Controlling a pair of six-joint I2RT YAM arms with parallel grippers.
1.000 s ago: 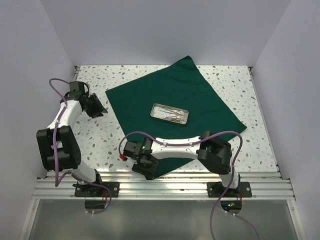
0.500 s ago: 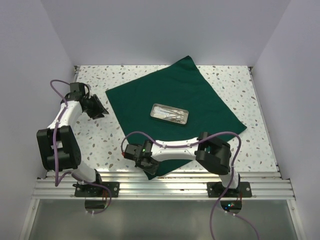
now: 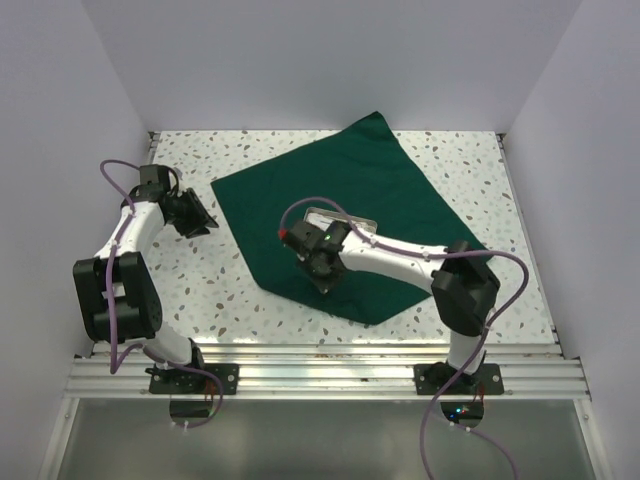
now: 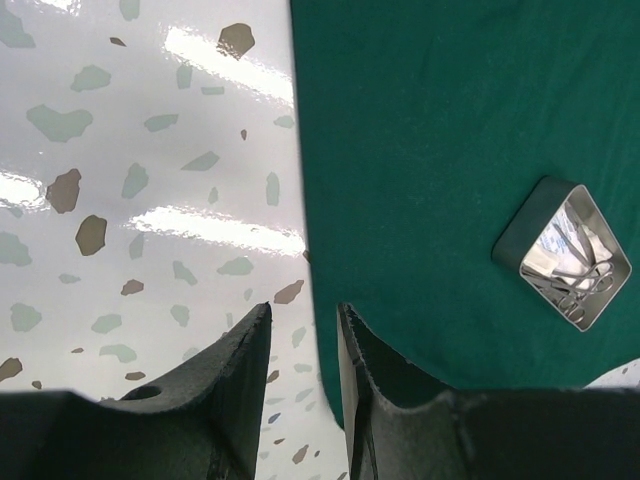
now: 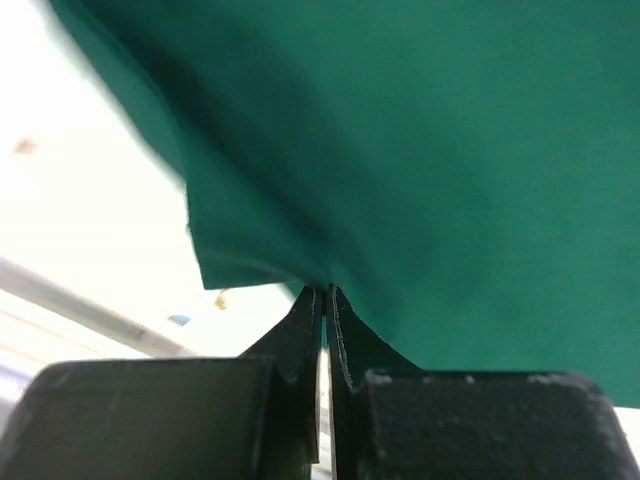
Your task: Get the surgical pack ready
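**Right tool pinching cloth, left tool idle at cloth edge**

Top view: green cloth (image 3: 400, 190) lies spread on the speckled desk (image 3: 200, 290), corners pointing outward like a diamond. The metal tray (image 3: 340, 214) sits on it near the middle. Right tool (image 3: 324, 275) is over the cloth's near part, just beside the tray, with cloth bunched at its tip. Left tool (image 3: 198, 215) is near the cloth's left corner, apart from it.

Left wrist: left tool (image 4: 300, 340) jaws partly spread, nothing between them. The cloth (image 4: 450, 130) edge runs under the gap. The tray (image 4: 565, 255) holds shiny instruments; can't tell which ones.

Right wrist: right tool (image 5: 325, 300) fingers (image 5: 300, 335) are pressed together on a fold of cloth (image 5: 450, 150), which is lifted off the desk.
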